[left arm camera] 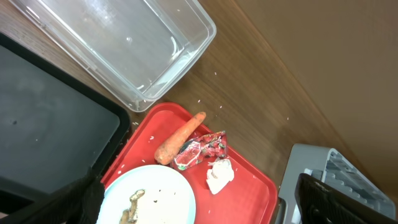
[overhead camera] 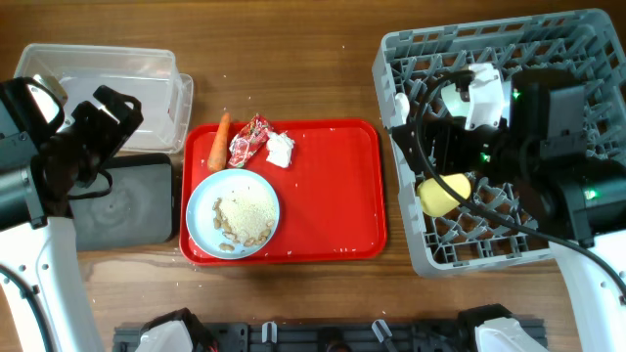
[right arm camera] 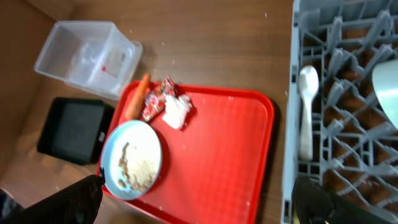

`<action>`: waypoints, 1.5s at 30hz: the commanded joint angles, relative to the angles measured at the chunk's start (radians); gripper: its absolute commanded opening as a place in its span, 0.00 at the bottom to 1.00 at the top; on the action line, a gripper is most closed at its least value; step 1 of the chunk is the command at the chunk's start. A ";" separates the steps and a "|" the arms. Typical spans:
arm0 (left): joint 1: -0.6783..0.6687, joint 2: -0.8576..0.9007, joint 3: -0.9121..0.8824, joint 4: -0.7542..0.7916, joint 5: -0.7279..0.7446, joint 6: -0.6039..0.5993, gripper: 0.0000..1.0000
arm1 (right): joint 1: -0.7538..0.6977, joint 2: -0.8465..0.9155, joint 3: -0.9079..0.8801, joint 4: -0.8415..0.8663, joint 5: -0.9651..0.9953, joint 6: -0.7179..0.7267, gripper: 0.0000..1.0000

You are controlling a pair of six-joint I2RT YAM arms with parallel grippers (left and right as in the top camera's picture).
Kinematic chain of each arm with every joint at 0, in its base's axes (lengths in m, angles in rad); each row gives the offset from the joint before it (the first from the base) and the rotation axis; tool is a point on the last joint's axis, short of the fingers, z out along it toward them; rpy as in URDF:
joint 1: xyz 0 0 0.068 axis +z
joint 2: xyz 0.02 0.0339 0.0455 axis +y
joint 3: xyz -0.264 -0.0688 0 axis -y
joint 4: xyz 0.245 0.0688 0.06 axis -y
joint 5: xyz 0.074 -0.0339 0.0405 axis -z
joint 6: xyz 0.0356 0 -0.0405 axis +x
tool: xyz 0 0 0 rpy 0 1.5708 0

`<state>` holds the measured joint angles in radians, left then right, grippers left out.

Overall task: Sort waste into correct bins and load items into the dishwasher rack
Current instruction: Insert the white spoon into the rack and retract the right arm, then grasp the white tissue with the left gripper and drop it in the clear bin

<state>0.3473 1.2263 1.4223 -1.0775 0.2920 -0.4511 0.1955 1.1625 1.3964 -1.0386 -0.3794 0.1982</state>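
Wooden table [overhead camera: 293,59]: the rack [overhead camera: 587,39], right of frame, already held spoon [right arm camera: 306,112] and cup [overhead camera: 443,193]. Carrot [overhead camera: 220,139], wrapper [overhead camera: 248,140], tissue [overhead camera: 281,149] and the plate [overhead camera: 201,210] of crumbs [overhead camera: 245,215] lay on the red tray [overhead camera: 333,196], centre-left. Tub [overhead camera: 98,68] and black tray [overhead camera: 127,210], far left, held no waste. Left gripper [left arm camera: 199,196] and right gripper [right arm camera: 199,199]: fingers apart, empty.

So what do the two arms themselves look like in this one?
Both are black around the wrist and jaws, on white lower links. The left arm shows blocky black housings. The right arm has a white wrist piece, small green lights and a black cable looping beside it. No lettering is readable.
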 commanded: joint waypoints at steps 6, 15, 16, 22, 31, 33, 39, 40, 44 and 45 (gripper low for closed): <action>0.005 -0.002 0.005 0.003 -0.006 -0.002 1.00 | 0.001 -0.460 -0.306 0.297 0.121 -0.407 1.00; 0.004 -0.002 0.005 0.003 -0.006 -0.002 1.00 | -0.001 -1.129 -1.159 0.730 0.125 -0.300 1.00; 0.004 -0.002 0.005 0.003 -0.006 -0.002 1.00 | -0.002 -1.162 -1.225 0.786 0.124 -0.300 1.00; 0.004 -0.002 0.005 0.003 -0.006 -0.002 1.00 | -0.003 -1.158 -1.391 1.064 0.092 -0.277 0.99; 0.005 -0.002 0.005 0.003 -0.005 -0.002 1.00 | -0.003 -1.158 -1.391 1.064 0.092 -0.277 1.00; 0.005 -0.002 0.005 0.054 0.100 -0.129 1.00 | -0.003 -1.158 -1.391 1.064 0.092 -0.277 1.00; 0.004 0.000 0.005 0.241 0.131 -0.145 1.00 | -0.003 -1.158 -1.391 1.064 0.092 -0.277 1.00; -0.007 0.005 0.005 0.248 0.146 -0.180 1.00 | -0.003 -1.158 -1.391 1.064 0.092 -0.277 1.00; -0.387 0.218 0.003 0.125 -0.103 -0.071 1.00 | -0.003 -1.158 -1.391 1.064 0.092 -0.277 1.00; -0.458 0.278 0.003 0.112 -0.179 -0.068 1.00 | -0.003 -1.158 -1.391 1.064 0.092 -0.277 1.00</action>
<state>0.1074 1.3293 1.4319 -0.9142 0.3286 -0.5835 0.1955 0.0174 0.0071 0.0204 -0.2710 -0.0937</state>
